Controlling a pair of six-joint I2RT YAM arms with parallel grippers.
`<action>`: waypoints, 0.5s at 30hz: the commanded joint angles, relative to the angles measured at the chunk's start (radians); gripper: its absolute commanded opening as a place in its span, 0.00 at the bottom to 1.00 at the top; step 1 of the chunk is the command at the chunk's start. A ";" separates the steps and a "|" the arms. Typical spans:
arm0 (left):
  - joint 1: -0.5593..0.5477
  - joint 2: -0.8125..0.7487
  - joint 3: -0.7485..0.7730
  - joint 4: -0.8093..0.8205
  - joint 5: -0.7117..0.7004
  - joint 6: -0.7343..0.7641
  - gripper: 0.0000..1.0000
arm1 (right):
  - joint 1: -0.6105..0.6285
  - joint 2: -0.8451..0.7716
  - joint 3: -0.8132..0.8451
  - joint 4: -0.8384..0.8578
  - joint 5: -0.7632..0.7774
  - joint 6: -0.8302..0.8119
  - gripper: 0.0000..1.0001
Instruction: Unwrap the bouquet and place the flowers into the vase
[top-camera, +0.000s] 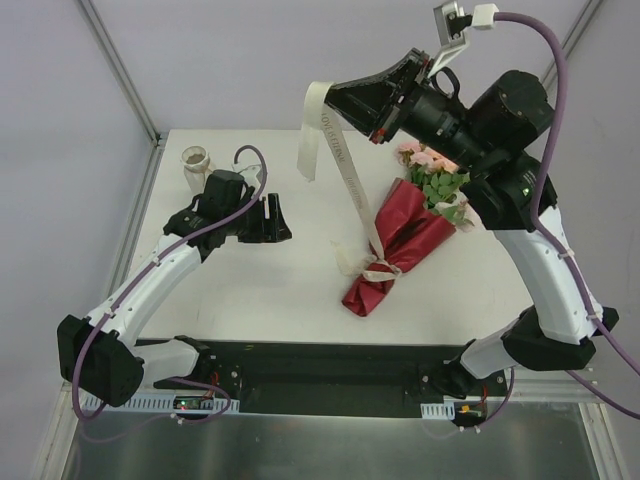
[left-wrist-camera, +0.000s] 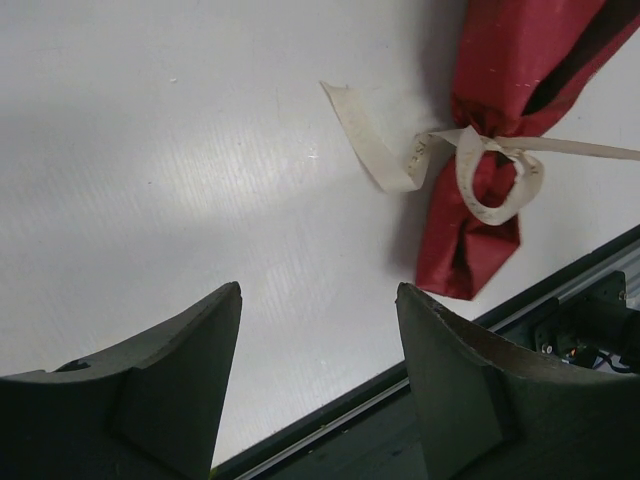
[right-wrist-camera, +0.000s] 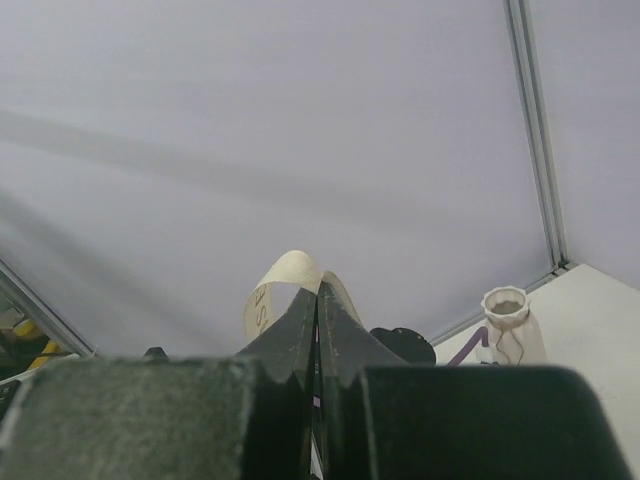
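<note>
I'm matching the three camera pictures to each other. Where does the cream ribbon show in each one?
Top external: the cream ribbon runs from top centre down to the dark red paper-wrapped bouquet.
Left wrist: the ribbon is at upper right, tied round that bouquet.
Right wrist: the ribbon is at lower centre, looped over the shut right fingers.
Shared landmark: the white table.

You get bright, even overhead light; soft shadow beside the bouquet (top-camera: 400, 250). Mild glare on the table (left-wrist-camera: 230, 190), left wrist view. Right wrist foreground blurry.
</note>
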 joint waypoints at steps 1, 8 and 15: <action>0.006 -0.004 0.025 0.009 0.020 0.027 0.63 | 0.006 -0.008 -0.065 0.057 0.005 0.020 0.00; 0.006 -0.034 -0.008 0.007 0.004 0.016 0.63 | 0.007 -0.014 -0.211 -0.095 0.086 -0.015 0.00; 0.011 -0.143 -0.061 0.009 -0.090 -0.007 0.62 | -0.072 0.205 -0.044 -0.516 0.089 -0.010 0.51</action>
